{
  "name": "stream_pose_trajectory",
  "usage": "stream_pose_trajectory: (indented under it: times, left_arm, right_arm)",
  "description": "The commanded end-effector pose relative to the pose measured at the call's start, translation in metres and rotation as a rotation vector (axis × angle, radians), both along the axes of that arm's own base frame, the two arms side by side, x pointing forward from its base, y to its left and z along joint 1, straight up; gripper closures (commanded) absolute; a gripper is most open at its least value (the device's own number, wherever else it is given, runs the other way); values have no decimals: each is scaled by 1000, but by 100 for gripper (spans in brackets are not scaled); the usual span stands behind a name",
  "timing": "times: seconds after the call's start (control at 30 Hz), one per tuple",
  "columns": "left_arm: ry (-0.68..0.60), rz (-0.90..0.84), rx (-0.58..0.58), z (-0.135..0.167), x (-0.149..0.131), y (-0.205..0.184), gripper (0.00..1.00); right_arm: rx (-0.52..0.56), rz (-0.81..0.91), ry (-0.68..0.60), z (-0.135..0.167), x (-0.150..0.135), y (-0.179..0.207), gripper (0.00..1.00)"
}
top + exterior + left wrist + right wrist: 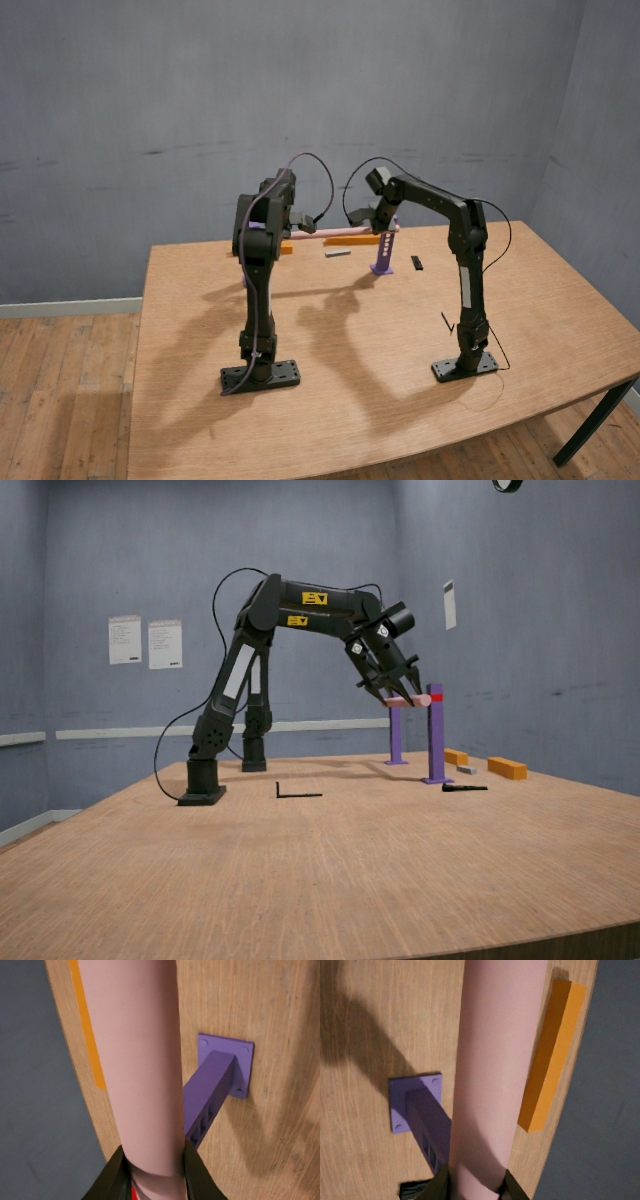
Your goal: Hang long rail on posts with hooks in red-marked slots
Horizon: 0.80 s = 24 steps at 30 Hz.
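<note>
The long pink rail (336,231) (421,700) (140,1060) (500,1060) is held level in the air between the two purple posts. My left gripper (309,226) (156,1151) is shut on the rail near one end. My right gripper (357,219) (408,694) (474,1175) is shut on it near the other end. The right-hand post (385,250) (435,738) (427,1130) stands just beside the rail's end, and its red mark (437,697) is level with the rail. The other post (395,733) (215,1090) is mostly hidden behind my left arm in the top view. The hooks are hidden.
A long orange block (351,239) (506,767) (552,1050) and a shorter one (285,248) (454,756) lie behind the posts near the table's back edge. A grey block (337,253) (466,769), a black bar (416,262) (464,787) and a black L-key (447,322) (297,794) lie on the table.
</note>
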<state>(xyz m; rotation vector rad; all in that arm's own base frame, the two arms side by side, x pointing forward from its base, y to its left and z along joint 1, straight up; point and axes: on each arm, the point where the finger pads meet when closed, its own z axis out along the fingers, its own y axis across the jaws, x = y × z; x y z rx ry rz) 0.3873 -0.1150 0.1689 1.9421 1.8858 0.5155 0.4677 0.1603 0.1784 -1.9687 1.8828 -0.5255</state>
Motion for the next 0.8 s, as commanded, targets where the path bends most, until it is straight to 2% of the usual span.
stream_pose_trajectory:
  times: [0.0,0.13,0.2,0.53,0.7,0.77]
  left_arm:
    - [-72,5,-14,12,13,1,81]
    - [-96,5,-26,14,18,-2,81]
    - [-77,5,-20,4,13,0,81]
    - [-64,5,-14,-1,10,1,81]
    - [-64,5,-14,-1,9,1,25]
    - [-80,10,-8,2,9,5,25]
  right_arm:
    - [25,7,-69,17,9,2,81]
    - [38,5,-96,19,15,5,81]
    - [30,6,-75,9,10,4,81]
    - [24,7,-60,4,7,3,81]
    - [24,7,-60,4,7,3,26]
    - [29,8,-73,7,5,3,26]
